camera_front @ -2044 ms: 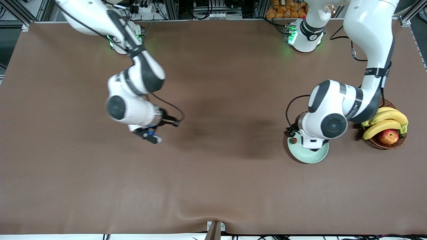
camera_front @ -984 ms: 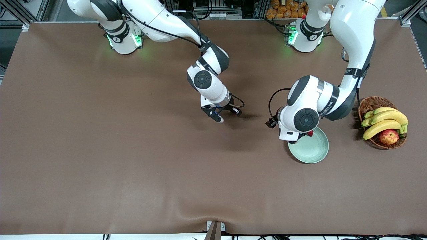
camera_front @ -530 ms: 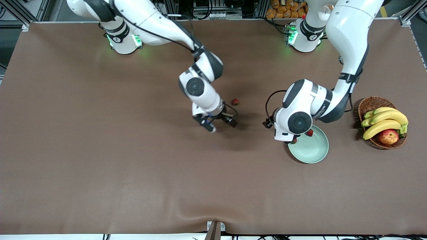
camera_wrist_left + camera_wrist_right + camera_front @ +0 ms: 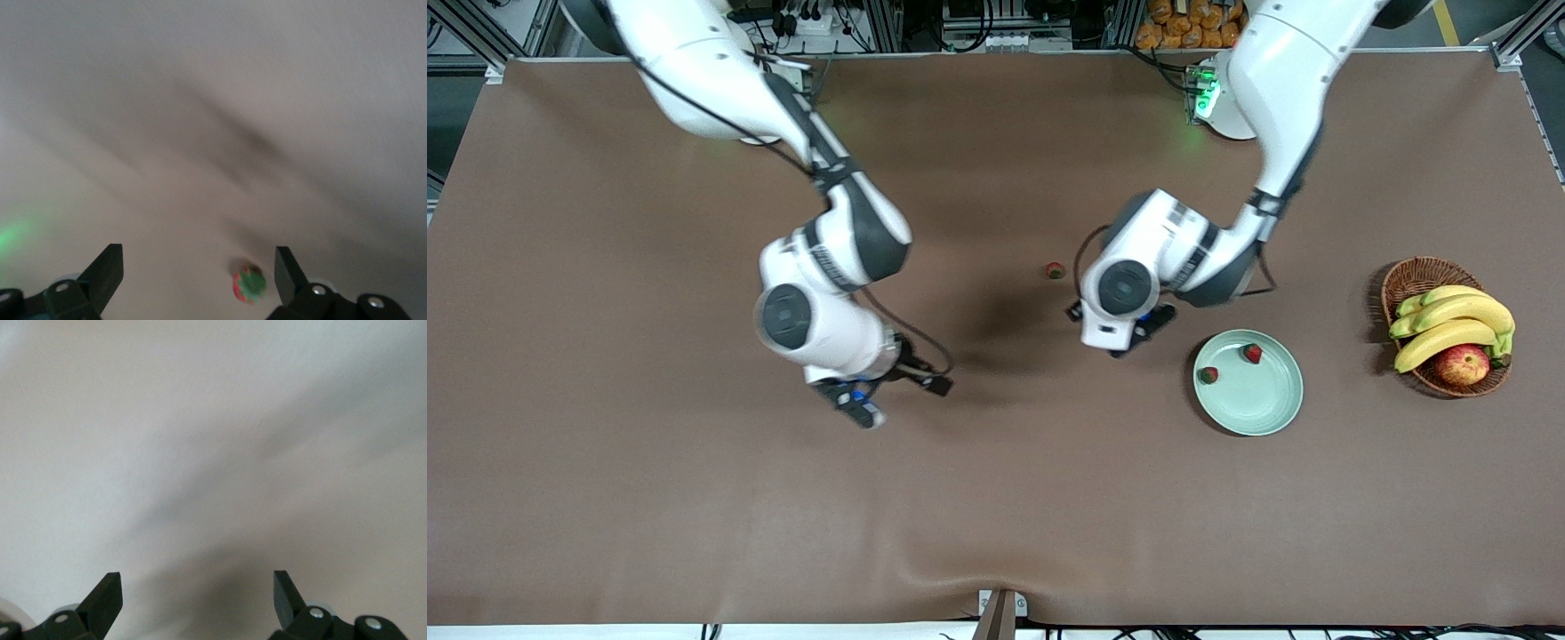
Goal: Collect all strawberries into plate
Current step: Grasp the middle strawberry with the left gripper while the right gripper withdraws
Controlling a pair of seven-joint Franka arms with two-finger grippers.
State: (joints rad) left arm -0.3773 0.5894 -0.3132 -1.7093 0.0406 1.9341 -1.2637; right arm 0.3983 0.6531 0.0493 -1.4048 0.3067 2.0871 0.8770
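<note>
The pale green plate (image 4: 1261, 407) lies toward the left arm's end of the table. Two strawberries rest in it, one (image 4: 1208, 375) by the rim and another (image 4: 1253, 354) beside it. A third strawberry (image 4: 1056, 270) (image 4: 249, 283) lies on the brown cloth, farther from the front camera than the plate. My left gripper (image 4: 1136, 336) (image 4: 197, 260) hangs open over the cloth between that berry and the plate; in the left wrist view the berry shows on the cloth between the fingertips. My right gripper (image 4: 861, 407) (image 4: 195, 583) is open and holds nothing, over bare cloth toward the right arm's end.
A brown wicker basket (image 4: 1421, 269) with bananas (image 4: 1454, 318) and a red-yellow apple (image 4: 1463, 364) stands beside the plate at the left arm's end. The brown tablecloth (image 4: 694, 498) covers the whole table.
My right gripper opened, left a strawberry on the cloth mid-table and pulled back toward its own end. My left gripper moved off the plate toward that berry, uncovering two berries in the plate.
</note>
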